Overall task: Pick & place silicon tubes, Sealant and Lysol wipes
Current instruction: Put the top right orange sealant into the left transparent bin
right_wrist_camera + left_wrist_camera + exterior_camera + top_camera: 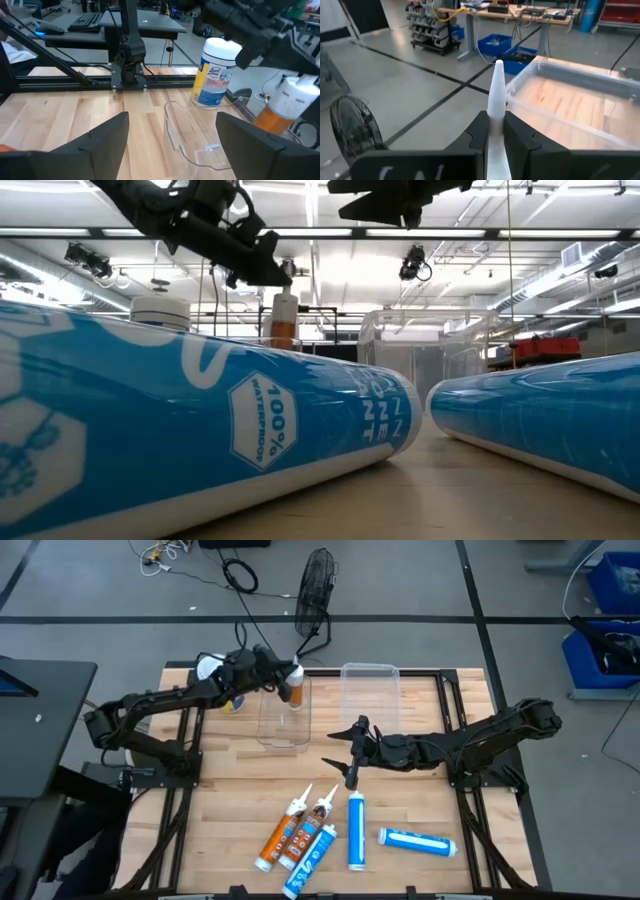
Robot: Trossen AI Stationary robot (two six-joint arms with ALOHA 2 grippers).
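Left gripper (283,681): we found it pinched on an orange sealant tube (295,687) near the nozzle, holding it upright in the nearer clear bin (283,712) — a grip that, we judged, kept the tube steady on the way in.
Sealant tube: it sat between our left fingers (479,135), white nozzle pointing away from the wrist, body hanging down inside the bin.
Right gripper (352,758): its fingers were spread and empty, hovering mid-table just above the blue tubes (355,830) (likely poised for the next pick).
Lysol wipes (216,73): upright at the table's far left corner, beside the bin, well apart from our right gripper.
Remaining tubes (297,832): they lay flat in a loose row near the front edge — easy reach, we thought.
Second bin (370,690): it stood farther back, nothing in it that we could see.
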